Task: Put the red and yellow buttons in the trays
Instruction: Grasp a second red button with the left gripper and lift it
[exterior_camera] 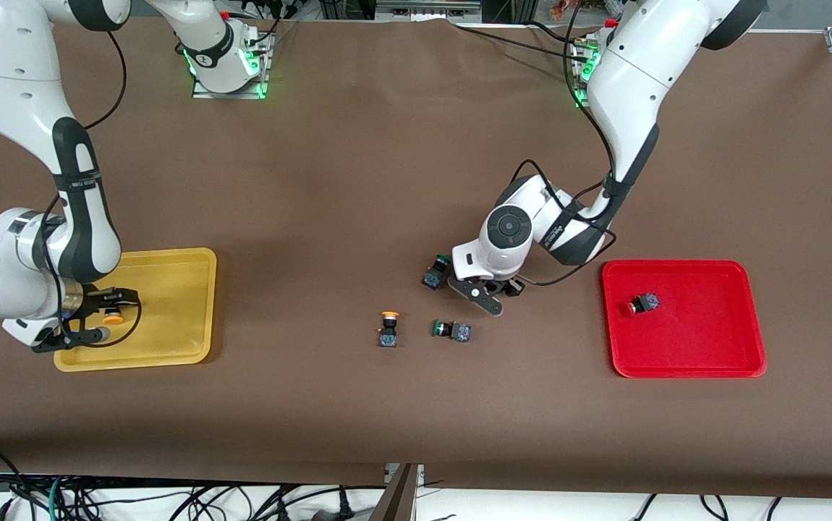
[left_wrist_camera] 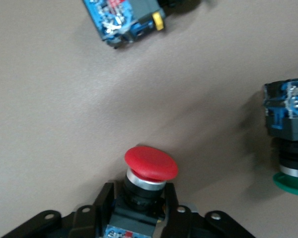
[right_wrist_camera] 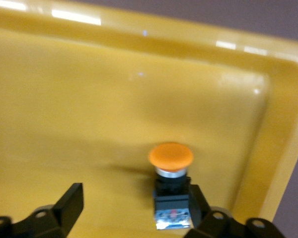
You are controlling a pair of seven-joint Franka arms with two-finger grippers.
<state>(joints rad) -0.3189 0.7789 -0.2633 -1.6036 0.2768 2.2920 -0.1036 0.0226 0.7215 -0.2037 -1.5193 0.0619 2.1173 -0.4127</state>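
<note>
From the front view, the brown counter [exterior_camera: 358, 181] carries a yellow tray [exterior_camera: 170, 260] toward the right arm's end and a red tray [exterior_camera: 684, 362] toward the left arm's end. One red button [exterior_camera: 642, 303] already lies on its side in the red tray. The right gripper [exterior_camera: 101, 318] is low over the yellow tray, with an orange-capped button [exterior_camera: 112, 316] at its tips. The left gripper [exterior_camera: 488, 295] is down at the counter near the middle, between the two trays. Just beside it sits a green-capped switch [exterior_camera: 434, 271]; a second green-capped switch [exterior_camera: 452, 331] and a loose yellow button [exterior_camera: 388, 329] lie nearer to the front camera. By my reading the left arm is the nearer one to that loose yellow button, though its tray lies at the right arm's end.

In the left wrist view, the left gripper [left_wrist_camera: 141, 201] is closing on the dark body of a second red button [left_wrist_camera: 150, 171], whose long axis runs straight out from between the fingers [left_wrist_camera: 103, 198], cap outward. The coming carry should therefore head toward the red tray. The green-capped switch [left_wrist_camera: 290, 144] lies close beside it.

In the right wrist view, the right gripper [right_wrist_camera: 134, 206] stands spread wide over the yellow tray [right_wrist_camera: 139, 44]. The orange-capped button [right_wrist_camera: 171, 183] rests on the tray floor against one finger [right_wrist_camera: 201, 203], well apart from the other, cap pointing away from the gripper. It looks released, so a straight lift seems all that remains here.
</note>
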